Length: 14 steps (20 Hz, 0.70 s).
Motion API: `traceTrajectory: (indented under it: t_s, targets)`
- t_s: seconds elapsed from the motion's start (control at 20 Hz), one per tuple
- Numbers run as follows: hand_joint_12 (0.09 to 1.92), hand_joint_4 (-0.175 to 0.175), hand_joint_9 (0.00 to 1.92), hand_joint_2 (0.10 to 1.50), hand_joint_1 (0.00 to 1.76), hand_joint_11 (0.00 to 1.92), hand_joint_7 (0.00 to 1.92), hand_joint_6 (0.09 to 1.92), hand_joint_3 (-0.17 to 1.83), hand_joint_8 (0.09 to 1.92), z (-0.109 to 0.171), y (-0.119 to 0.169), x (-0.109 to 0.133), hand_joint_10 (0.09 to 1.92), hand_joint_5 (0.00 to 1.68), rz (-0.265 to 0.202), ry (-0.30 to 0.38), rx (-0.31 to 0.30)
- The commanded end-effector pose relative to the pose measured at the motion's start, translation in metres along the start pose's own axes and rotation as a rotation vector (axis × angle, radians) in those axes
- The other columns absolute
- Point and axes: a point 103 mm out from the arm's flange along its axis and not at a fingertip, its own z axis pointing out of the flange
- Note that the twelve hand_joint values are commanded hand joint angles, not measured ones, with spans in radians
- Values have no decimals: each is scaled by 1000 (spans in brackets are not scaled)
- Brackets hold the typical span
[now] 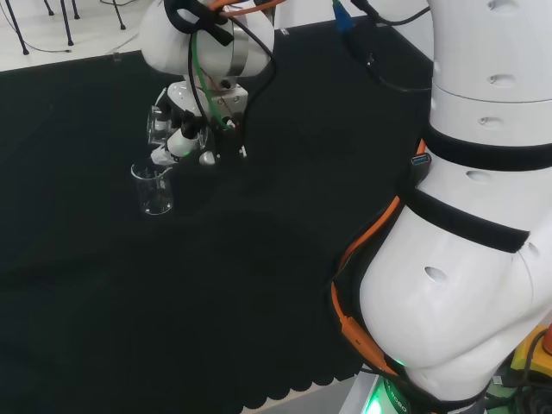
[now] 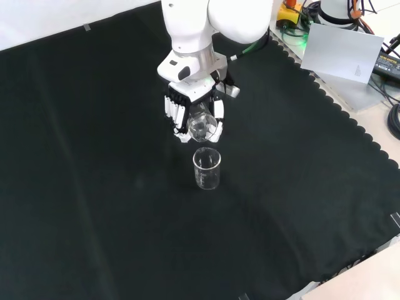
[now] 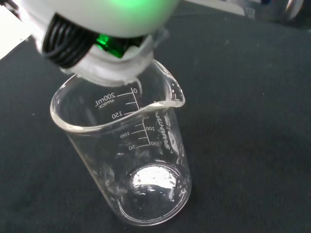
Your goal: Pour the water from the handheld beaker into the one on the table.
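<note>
Two clear beakers: one tipped steeply in the hand (image 2: pixel 187 106), fingers curled round it (image 2: pixel 201 124); one upright on the black cloth (image 2: pixel 94 187), directly below it (image 2: pixel 207 169). Wrist view: table beaker's spout and graduations close under the palm.

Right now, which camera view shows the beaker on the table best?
The wrist view: the table beaker is close, with its spout, rim and base plain. The front view shows it whole but small, upright just below the hand. The head view shows it faintly at the left.
</note>
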Motion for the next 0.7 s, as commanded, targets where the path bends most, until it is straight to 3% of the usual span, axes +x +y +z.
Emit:
traceTrajectory:
  t_s: [0.05,0.5,0.7]
  targets:
    - [859,175,1677,656,1131,1241,1768,626,646,87,2,2,-6,136,1298,-21,7,3]
    - [861,175,1677,656,1131,1241,1767,627,646,87,1,3,-13,136,1297,-17,-48,11]
    - [862,175,1677,657,1131,1241,1767,628,645,87,6,3,-1,136,1296,-22,-84,19]
